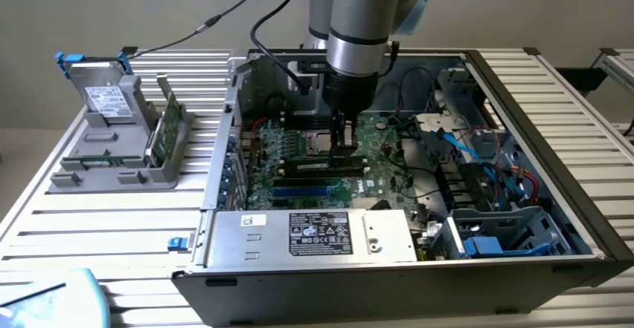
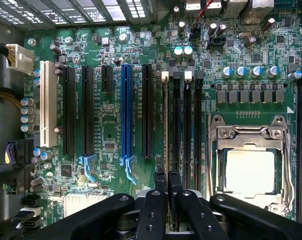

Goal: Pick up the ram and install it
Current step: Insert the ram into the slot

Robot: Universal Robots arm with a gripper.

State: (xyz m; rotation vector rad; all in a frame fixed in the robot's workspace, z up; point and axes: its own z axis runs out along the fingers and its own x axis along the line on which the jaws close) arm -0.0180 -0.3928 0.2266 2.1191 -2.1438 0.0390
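- Green ram [image 2: 166,125] stood on edge in a black memory slot of the motherboard [image 2: 111,115], showing as a thin strip in the wrist view.
- Gripper [image 2: 167,176] had its jaws nearly together, pinching the ram's top edge; could not tell whether the stick was fully seated.
- More black memory slots [image 2: 186,130] sat just beside the ram on one side and a long black card slot [image 2: 147,110] on the other. A blue slot [image 2: 126,115] and a white slot [image 2: 44,105] lay farther off.
- CPU socket [image 2: 250,172] with its metal frame was near the memory slots, apart from the fingers [image 2: 160,182].
- Exterior view: the arm reached straight down into the open case [image 1: 396,291]. The power supply [image 1: 312,235] was at the near edge and blue cables [image 1: 465,146] toward the exterior view's right, neither touching the gripper.
- Grey holder [image 1: 114,168] stood on the slatted table [image 1: 99,224] at the exterior view's left, carrying another green stick [image 1: 171,120] upright and a drive [image 1: 106,102].
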